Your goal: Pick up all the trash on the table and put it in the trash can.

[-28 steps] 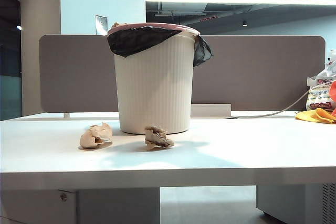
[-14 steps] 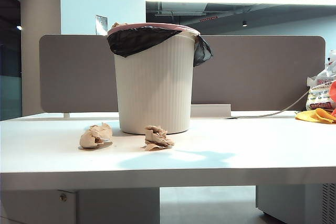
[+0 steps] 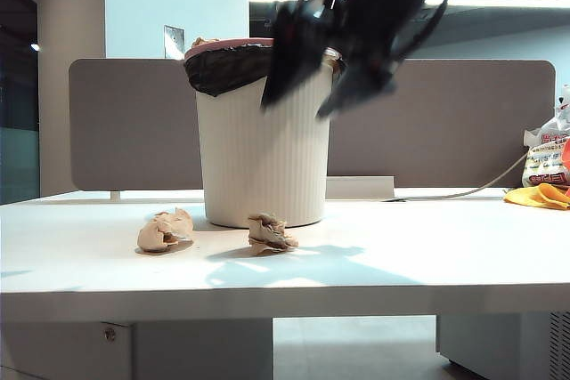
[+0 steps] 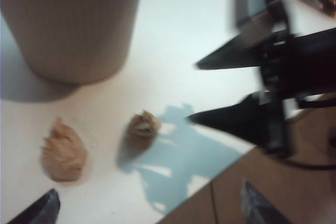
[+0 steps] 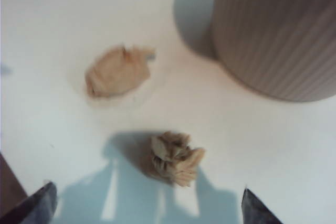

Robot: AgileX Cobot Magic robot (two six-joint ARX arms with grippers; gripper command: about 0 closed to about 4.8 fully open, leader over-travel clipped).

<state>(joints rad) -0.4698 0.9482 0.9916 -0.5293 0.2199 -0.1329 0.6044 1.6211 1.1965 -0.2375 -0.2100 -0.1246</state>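
My right gripper (image 3: 325, 86), jaws spread and empty, has just swung in above the table (image 3: 427, 264); left gripper (image 4: 147, 208) also spread; two trash wads (image 3: 270, 232) remain at the trash can's (image 3: 258, 157) six o'clock.

The right gripper (image 3: 325, 86) hangs high above the white table's (image 3: 445, 255) middle, jaws spread wide. The left gripper (image 4: 149, 211) is likewise spread wide above its front edge.

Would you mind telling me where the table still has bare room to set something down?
The table is bare between the trash can and the yellow cloth, and along the left edge. It is crowded before the can: two paper wads, with the open right end effector above.
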